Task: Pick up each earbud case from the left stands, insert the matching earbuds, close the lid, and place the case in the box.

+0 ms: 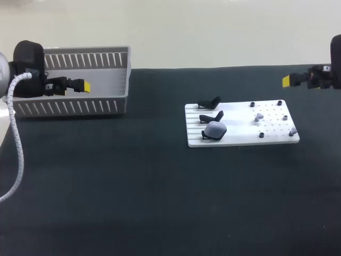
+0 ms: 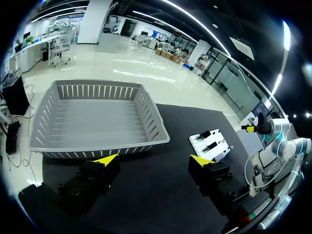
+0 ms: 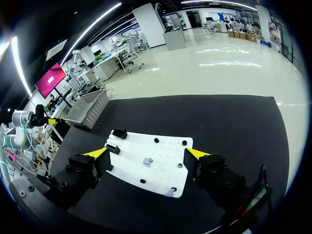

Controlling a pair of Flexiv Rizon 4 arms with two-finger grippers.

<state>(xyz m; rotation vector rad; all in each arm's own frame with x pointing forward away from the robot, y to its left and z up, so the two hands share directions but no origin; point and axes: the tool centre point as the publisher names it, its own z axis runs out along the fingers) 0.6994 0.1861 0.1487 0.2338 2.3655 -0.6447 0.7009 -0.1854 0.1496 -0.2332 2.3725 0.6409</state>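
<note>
Left gripper (image 2: pixel 153 158) apart by grey box (image 1: pixel 69 106); right gripper (image 3: pixel 146 152) apart near white board (image 1: pixel 240 136) with 1 case (image 1: pixel 216 129).

Gripper (image 3: pixel 147 153): jaws apart, over the board (image 3: pixel 165 148)
Stands (image 3: pixel 119 133): board's edge nearest the box (image 3: pixel 89 105)
Earbuds (image 3: pixel 146 161): one mid-board, one at its near edge

The table (image 1: pixel 160 213) has a dark, matte top that fills most of the head view. Beyond its far edge lies a pale, glossy floor (image 1: pixel 213 32). In the wrist views, long ceiling light strips (image 2: pixel 195 18) run overhead and reflect on this floor.
</note>
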